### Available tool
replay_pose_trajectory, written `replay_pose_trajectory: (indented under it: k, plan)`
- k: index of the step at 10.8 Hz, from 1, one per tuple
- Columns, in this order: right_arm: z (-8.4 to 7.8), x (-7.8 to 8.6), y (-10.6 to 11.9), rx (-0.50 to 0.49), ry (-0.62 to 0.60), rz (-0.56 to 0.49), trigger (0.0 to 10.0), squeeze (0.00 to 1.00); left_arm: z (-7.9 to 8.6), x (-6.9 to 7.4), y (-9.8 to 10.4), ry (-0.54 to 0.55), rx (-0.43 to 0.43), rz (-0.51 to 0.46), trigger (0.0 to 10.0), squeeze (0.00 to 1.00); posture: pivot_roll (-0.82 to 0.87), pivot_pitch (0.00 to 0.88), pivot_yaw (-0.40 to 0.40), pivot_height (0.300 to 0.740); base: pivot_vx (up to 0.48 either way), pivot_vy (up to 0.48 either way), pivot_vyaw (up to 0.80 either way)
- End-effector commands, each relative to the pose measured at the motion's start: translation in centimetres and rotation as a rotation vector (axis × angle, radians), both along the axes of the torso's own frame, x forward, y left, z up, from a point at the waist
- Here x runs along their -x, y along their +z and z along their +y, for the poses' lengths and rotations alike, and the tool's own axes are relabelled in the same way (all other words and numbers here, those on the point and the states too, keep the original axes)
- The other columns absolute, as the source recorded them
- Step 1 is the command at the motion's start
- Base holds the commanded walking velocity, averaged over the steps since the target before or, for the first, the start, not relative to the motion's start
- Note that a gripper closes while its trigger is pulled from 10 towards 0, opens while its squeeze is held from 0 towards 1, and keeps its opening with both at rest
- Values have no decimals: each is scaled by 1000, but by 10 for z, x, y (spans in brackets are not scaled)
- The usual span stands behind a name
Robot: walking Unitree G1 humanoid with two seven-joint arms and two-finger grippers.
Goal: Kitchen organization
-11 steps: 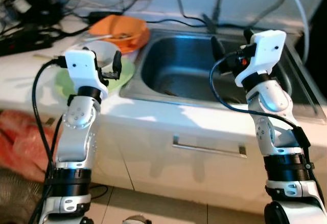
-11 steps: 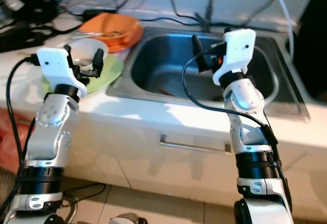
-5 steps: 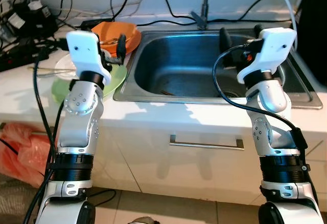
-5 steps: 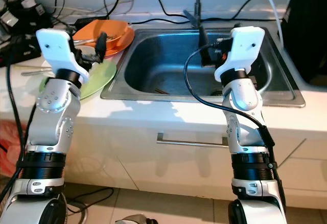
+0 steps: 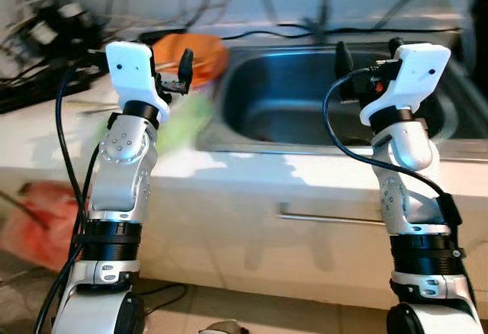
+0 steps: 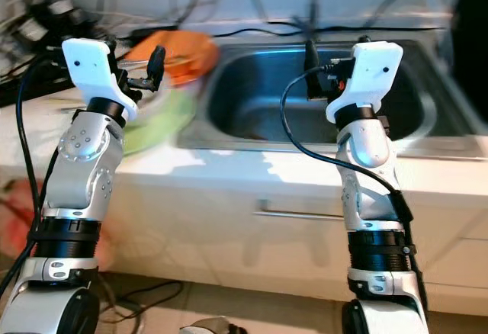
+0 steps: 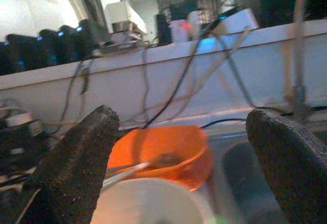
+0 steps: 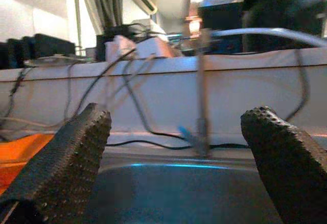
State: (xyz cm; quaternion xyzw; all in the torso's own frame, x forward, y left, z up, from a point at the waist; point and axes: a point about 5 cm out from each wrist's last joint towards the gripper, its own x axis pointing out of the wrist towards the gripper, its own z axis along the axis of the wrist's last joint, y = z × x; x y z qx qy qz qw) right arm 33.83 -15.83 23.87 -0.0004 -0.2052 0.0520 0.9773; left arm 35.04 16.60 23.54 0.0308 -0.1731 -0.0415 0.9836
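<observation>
Left gripper: raised over the worktop's left part, fingers spread wide, nothing between them.
Right gripper: above the sink, fingers wide apart, holding nothing.
Orange bowl: back of worktop, beside sink's left rim.
Green plate: in front of bowl, blurred.

Colours here: orange bowl next to a white bowl, the white one over a light green plate. The sink is dull steel grey-blue and the counter is off-white. Arms are silver with white wrist housings. Both the left gripper and right gripper have black fingers with a bumpy dotted texture. Black cables run along the white wall, and there's something pinkish-red down by the floor.
</observation>
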Motion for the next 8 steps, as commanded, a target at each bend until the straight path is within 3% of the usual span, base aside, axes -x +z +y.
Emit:
replay_pose_trajectory:
  k: [1,6,8]
  plan:
    - [5,-1,3,1,12,-9,10000,0,8,0,-4,21,3,19,10000,0,165,0,161,740,0,480,0]
    - [6,0,1,-18,-13,-12,10000,0,4,2,7,-21,-29,-21,10000,0,164,0,169,740,0,0,0]
    - [5,0,0,-15,-21,-14,10000,0,2,0,6,-24,-21,-19,10000,0,161,0,171,740,311,0,0]
